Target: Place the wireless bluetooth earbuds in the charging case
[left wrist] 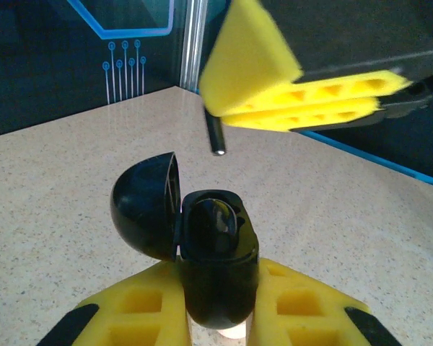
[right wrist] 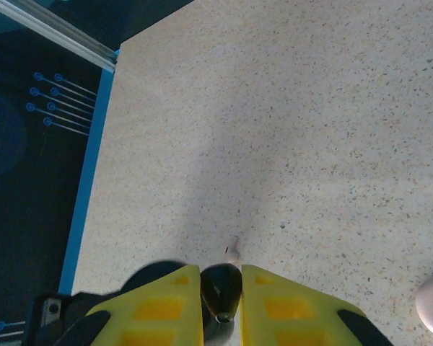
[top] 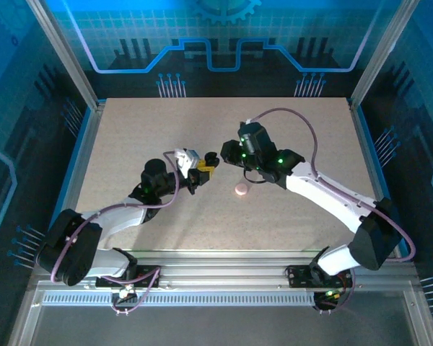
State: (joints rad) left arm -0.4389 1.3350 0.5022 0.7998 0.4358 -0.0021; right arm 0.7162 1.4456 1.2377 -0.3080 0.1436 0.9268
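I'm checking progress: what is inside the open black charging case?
Its lid is flipped open. The black charging case, held in the left pincer, shows a glossy black hollow; whether an earbud already sits there is unclear. Its lower body is covered by the pincer's fingers.

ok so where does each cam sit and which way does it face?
Top external: above and behind the bases, looking down on the table; both arms show.
Left wrist: looks along the left gripper, shut on the open charging case; right gripper above.
Right wrist: looks down past the right gripper's fingers at the table.
Shared: both wrist views catch the right gripper's earbud.
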